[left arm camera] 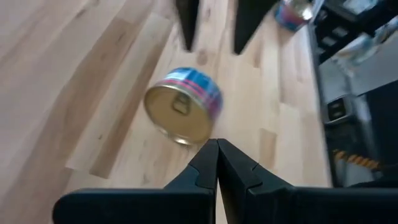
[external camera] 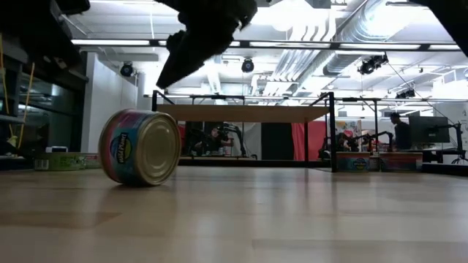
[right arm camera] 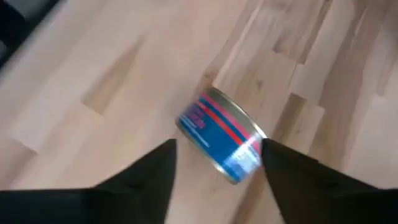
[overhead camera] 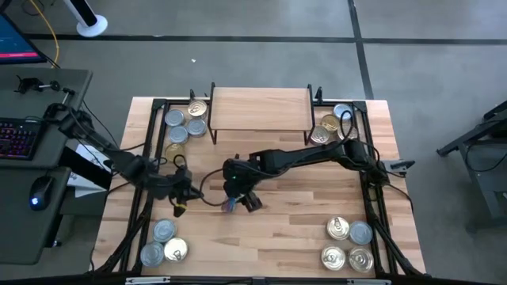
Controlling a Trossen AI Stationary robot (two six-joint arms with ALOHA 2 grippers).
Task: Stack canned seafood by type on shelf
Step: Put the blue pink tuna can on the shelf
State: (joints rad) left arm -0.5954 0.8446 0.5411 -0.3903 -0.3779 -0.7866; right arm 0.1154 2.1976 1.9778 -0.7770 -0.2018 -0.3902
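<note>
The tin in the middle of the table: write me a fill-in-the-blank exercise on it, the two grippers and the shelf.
1. The blue-and-red tin lies tipped on its ____, not flat on its base.
2. The right gripper has its jaws ____ on either side of that tin.
3. The left gripper has its jaws ____ and holds nothing.
4. The shelf has ____ tins on its board.

Missing words: side; open; shut; no
</note>
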